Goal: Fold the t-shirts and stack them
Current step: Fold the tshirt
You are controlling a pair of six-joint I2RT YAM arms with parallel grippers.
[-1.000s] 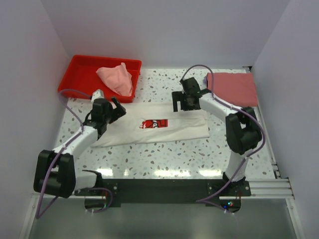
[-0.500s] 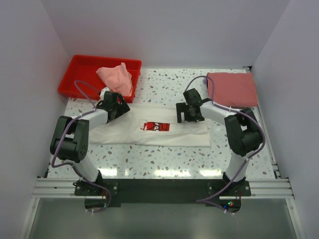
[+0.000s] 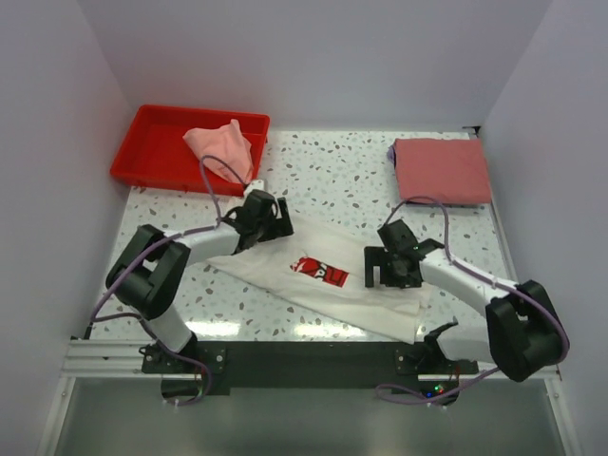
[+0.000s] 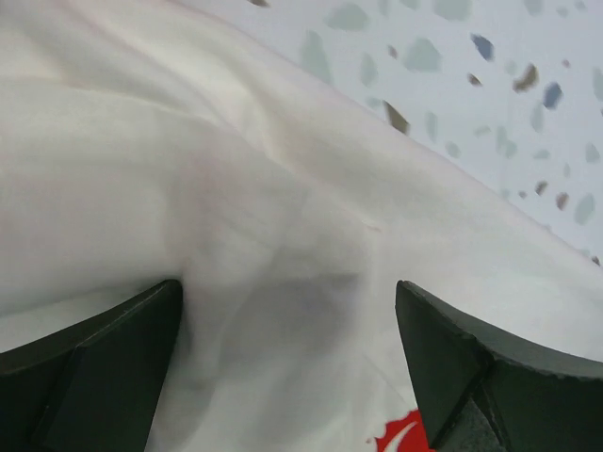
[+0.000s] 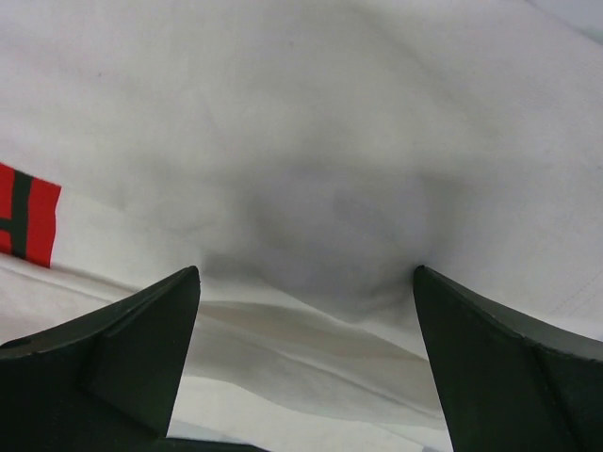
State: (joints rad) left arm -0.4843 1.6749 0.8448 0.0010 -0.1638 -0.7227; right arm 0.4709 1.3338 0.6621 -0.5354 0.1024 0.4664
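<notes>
The white tee lies spread on the speckled counter, partly folded into a long band. Its long axis runs on a slant from far left to near right, with the red print about midway. That axis is what my next move turns on. My left tool sits at the tee's far-left end, on its far edge, and my right tool sits on its near-right end, just past the print. So each arm is nearest its own end, and the cloth lies directly under both tools, not off to a side. Both tools are spread wide with white cloth between the fingers and nothing pinched. The wrist views show a shadowed dimple between the fingertips, but I cannot tell how hard they bear down. The cloth is thin, soft and matte, creased in low ridges, with a doubled edge under my right tool. I judge it will slide and bunch unless both ends are taken together. Beyond the tee's far-left end, a crumpled pink tee lies inside a hard red tray. Well beyond its right end, at the far right of the counter, lies a red tee, folded flat and square. I take that one as the start of the stack.
</notes>
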